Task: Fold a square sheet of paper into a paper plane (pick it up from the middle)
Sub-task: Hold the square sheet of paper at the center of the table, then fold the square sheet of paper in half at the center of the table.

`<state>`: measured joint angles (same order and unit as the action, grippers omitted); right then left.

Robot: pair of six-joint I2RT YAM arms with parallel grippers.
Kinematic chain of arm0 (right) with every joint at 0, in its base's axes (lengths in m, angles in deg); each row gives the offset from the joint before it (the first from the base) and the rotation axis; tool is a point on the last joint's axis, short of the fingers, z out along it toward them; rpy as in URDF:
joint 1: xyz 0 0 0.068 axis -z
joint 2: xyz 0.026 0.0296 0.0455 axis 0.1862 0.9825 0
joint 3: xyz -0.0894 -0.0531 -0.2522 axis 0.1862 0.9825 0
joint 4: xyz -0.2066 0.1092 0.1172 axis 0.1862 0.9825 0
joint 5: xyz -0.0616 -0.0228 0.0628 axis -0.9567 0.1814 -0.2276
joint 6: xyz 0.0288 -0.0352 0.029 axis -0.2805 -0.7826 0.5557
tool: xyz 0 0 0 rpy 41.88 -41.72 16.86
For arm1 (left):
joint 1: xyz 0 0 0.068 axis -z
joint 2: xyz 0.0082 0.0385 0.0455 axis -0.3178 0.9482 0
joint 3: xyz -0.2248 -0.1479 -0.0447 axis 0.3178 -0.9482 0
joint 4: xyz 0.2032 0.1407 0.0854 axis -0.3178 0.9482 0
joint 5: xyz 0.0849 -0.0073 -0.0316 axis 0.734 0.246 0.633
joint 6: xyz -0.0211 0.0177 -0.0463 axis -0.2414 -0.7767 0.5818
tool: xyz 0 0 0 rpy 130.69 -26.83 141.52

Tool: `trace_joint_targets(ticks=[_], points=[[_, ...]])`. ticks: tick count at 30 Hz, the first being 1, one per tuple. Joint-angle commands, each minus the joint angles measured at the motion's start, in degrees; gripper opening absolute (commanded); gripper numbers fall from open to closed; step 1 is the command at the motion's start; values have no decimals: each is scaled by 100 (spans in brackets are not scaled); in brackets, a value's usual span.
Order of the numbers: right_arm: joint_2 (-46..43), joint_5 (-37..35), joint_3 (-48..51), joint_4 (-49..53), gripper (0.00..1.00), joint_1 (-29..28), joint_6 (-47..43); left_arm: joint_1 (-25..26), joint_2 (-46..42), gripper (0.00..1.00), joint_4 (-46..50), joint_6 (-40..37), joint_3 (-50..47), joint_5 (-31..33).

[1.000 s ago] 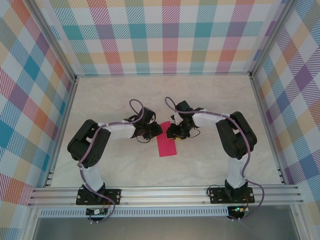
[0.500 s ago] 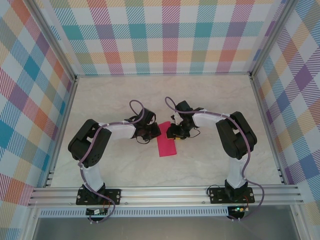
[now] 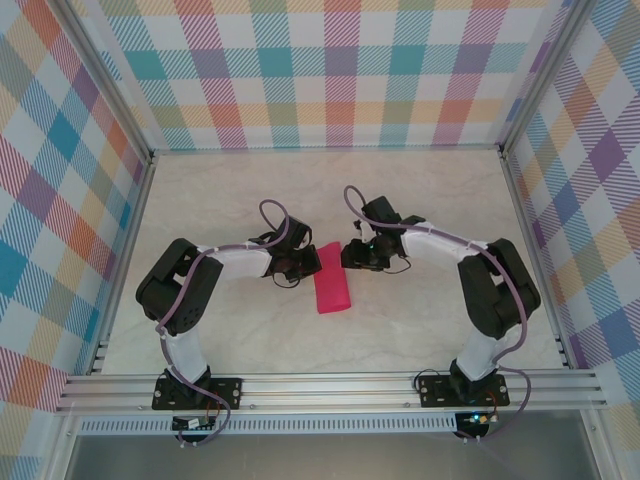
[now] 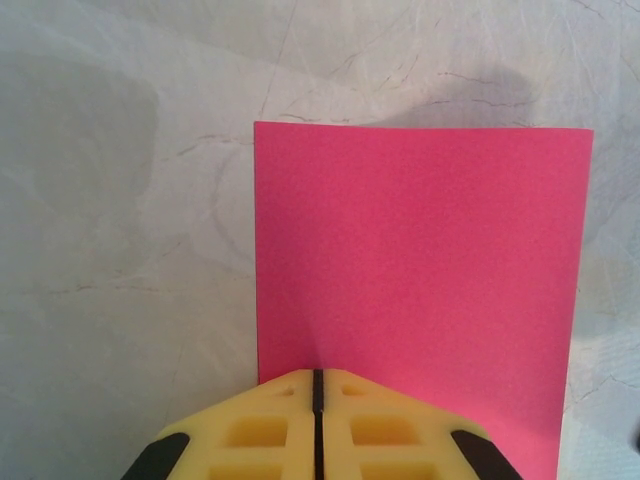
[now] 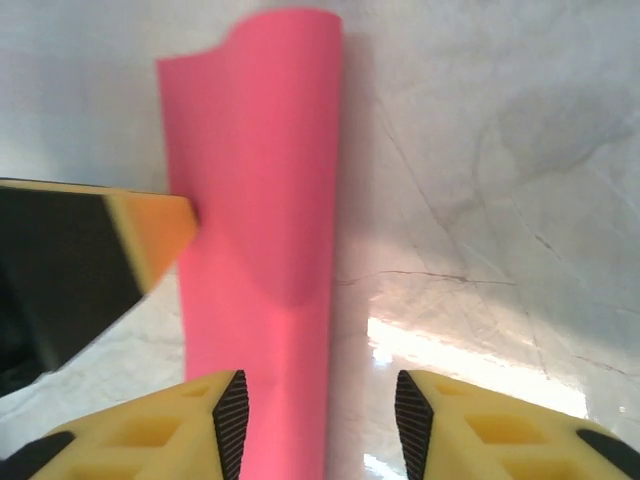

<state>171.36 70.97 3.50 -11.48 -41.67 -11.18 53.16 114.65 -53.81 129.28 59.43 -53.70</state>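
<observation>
The square sheet of paper (image 3: 332, 288) lies on the table as a magenta-pink rectangle, folded over loosely with one rounded long edge (image 5: 260, 200). A paper plane is out of view. My left gripper (image 3: 308, 265) is shut, its yellow tips (image 4: 318, 375) pressing down on the sheet (image 4: 420, 260) near its left edge. In the right wrist view, one left fingertip (image 5: 150, 235) presses the sheet's left edge. My right gripper (image 3: 350, 257) hovers open (image 5: 320, 405) at the paper's far end. Its left finger is over the pink surface and its right finger is over bare table.
The pale marbled tabletop (image 3: 430, 320) is walled by plaid panels (image 3: 340, 70) at the back and both sides. An aluminium rail (image 3: 330, 385) carries both arm bases at the near edge. Both arms bend inward toward the table's middle.
The left gripper has closed on top of the paper. The right arm has swung its elbow outward, with its gripper drawn slightly back and opened a little. The paper now bulges more.
</observation>
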Motion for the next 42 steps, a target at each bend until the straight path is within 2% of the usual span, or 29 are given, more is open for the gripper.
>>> trace_joint_targets(ticks=[1, 3, 5, 8, 13, 21, 24, 31, 38, 42], points=[[-36, 766, 131, -328, 39, -15, -74, 70, 303, 8, 416, -94, -185, 205], [77, 1218, 133, -478, 31, -12, -63, 70, 299, 8, 432, -95, -191, 222], [178, 1415, 118, -554, 27, -9, -46, 70, 287, 8, 443, -91, -199, 234], [424, 1539, 56, -536, 21, -11, -73, 70, 307, 8, 442, -86, -209, 245], [811, 1541, 144, -582, 16, 63, -11, 79, 331, 8, 490, -82, -211, 298], [1036, 1187, 452, -552, 14, 334, 8, 78, 416, 7, 539, -62, -202, 346], [995, 1307, 456, -549, 14, 336, 16, 79, 433, 7, 531, -65, -198, 340], [227, 1926, 607, -731, 16, 325, 99, 79, 435, 7, 530, -52, -186, 349], [447, 2182, 1056, -844, 16, 282, 153, 85, 461, 7, 504, -18, -180, 355], [533, 1995, 1187, -610, 16, 272, 84, 96, 457, 7, 504, -8, -177, 364]])
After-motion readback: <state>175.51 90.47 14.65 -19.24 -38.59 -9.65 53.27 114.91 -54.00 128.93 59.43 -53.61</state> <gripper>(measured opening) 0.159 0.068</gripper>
